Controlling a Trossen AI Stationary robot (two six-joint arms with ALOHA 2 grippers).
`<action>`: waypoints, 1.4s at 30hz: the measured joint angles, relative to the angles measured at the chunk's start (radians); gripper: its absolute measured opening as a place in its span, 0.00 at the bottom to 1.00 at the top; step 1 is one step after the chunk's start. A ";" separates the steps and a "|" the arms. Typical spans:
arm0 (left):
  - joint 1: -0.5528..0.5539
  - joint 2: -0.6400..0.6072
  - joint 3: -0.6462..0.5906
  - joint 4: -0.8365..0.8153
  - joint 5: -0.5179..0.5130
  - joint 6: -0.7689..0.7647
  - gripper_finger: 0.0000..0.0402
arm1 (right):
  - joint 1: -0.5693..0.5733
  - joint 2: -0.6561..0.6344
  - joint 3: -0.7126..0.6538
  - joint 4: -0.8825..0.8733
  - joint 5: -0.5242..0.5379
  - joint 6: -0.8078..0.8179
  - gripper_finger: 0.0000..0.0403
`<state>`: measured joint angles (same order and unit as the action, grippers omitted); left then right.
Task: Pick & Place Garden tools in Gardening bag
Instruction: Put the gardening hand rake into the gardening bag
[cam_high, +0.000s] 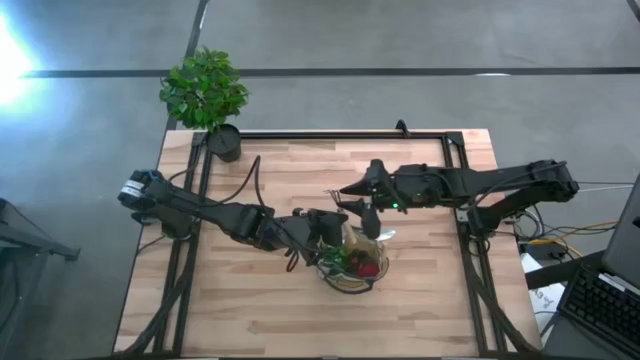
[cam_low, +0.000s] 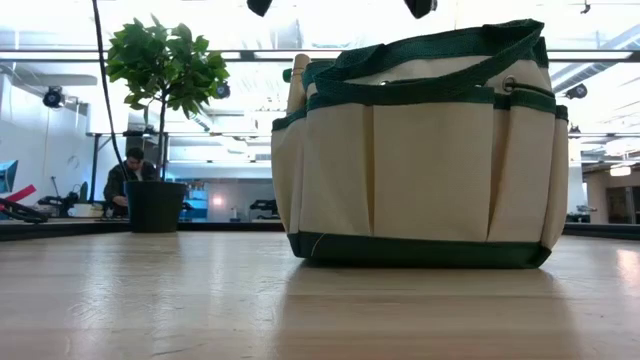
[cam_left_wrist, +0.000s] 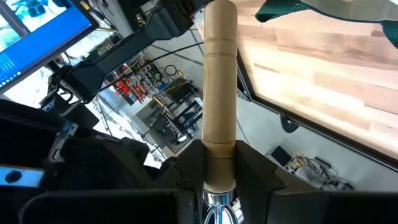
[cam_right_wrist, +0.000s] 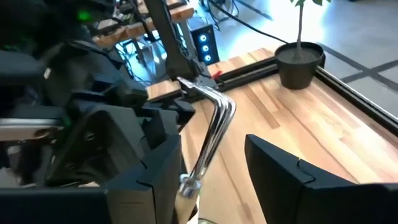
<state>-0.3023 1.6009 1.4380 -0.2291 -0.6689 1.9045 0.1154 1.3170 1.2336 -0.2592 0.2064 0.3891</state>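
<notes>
The gardening bag (cam_low: 420, 150), cream with green trim, stands on the table near its middle (cam_high: 355, 265). A red thing (cam_high: 368, 268) and greenery show inside it, and a wooden handle (cam_low: 297, 85) sticks up past its rim. Just left of the bag and above it, my left gripper (cam_high: 328, 226) is shut on a wooden-handled tool (cam_left_wrist: 221, 81). My right gripper (cam_high: 367, 212) hovers open over the bag's far side. Its fingers stand on either side of a tool's bent metal shank (cam_right_wrist: 211, 130). That shank belongs to the held tool. My left gripper pinches the wooden handle between its two fingers at the end next to the metal collar (cam_left_wrist: 219, 177). The fingers lie across the handle. The handle's free end (cam_left_wrist: 221, 12) sticks out past them, clear of the table and the bag.
A leafy potted plant (cam_high: 208, 95) stands in a black pot (cam_high: 224, 143) at the table's far left corner. A dark frame rail (cam_high: 340, 134) runs along the far edge. Bare wood (cam_high: 230, 300) lies at the near left. A seated person (cam_low: 130, 175) shows beyond the table.
</notes>
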 joint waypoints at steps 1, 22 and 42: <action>0.000 0.000 0.000 0.000 0.000 -0.001 0.16 | 0.000 0.003 0.001 0.000 0.000 0.001 0.42; 0.000 0.000 0.000 -0.009 0.003 -0.028 0.16 | -0.001 0.068 0.059 -0.019 -0.021 -0.030 0.27; -0.007 0.003 -0.003 0.095 0.060 -0.361 0.50 | -0.009 0.031 0.059 -0.024 0.017 -0.154 0.02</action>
<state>-0.3096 1.6036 1.4352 -0.1340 -0.6094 1.5431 0.1066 1.3481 1.2928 -0.2830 0.2232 0.2346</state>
